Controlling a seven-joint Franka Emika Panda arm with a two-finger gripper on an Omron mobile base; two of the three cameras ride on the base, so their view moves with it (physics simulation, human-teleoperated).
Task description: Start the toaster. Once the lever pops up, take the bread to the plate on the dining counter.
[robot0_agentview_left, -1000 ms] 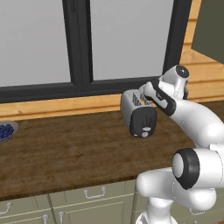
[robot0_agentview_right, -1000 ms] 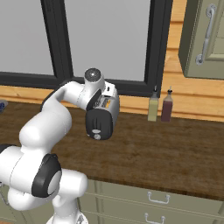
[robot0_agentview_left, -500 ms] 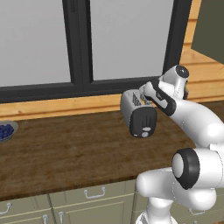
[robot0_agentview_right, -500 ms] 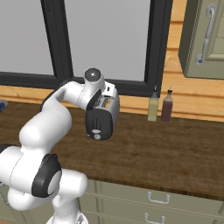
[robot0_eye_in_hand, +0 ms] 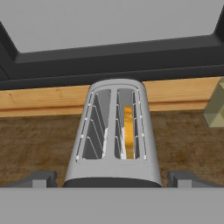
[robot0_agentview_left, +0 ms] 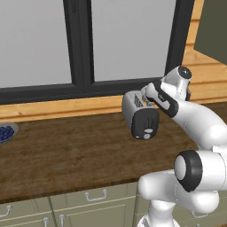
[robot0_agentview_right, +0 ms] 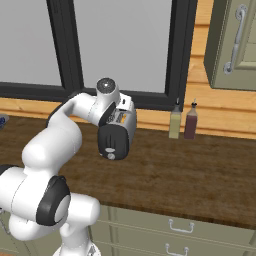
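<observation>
The hand (robot0_eye_in_hand: 112,179) hovers over the toaster (robot0_eye_in_hand: 114,133) on the wooden bench (robot0_agentview_left: 66,150), fingers spread wide, holding nothing. The bread (robot0_eye_in_hand: 128,131) sits in one slot: light, crumbly, best pinched gently by its top edge.

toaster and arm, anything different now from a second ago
Nothing has visibly changed. The gripper still hangs open over the toaster, its fingertips wide to either side, and the bread still sits down in one slot.
</observation>
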